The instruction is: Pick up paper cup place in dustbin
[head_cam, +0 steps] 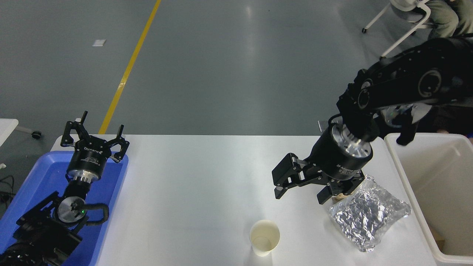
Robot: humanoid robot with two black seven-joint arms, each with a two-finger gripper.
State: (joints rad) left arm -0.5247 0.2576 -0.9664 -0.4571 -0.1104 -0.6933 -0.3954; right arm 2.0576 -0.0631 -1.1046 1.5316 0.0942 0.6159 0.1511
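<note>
The paper cup (264, 237) stands upright near the table's front edge, mouth up, cream inside. My right gripper (301, 195) hangs open and empty above the table, a little behind and to the right of the cup, its fingers pointing down and left. The dustbin (401, 173), a large off-white tub, stands at the table's right end. My left gripper (95, 139) is parked open over the far end of a blue tray at the lower left.
A crinkled silver foil bag (369, 218) lies between the cup and the dustbin. A brown paper ball behind it is almost hidden by my right gripper. The blue tray (44, 177) sits at the table's left end. A person's legs and a chair (414, 22) show at the top right.
</note>
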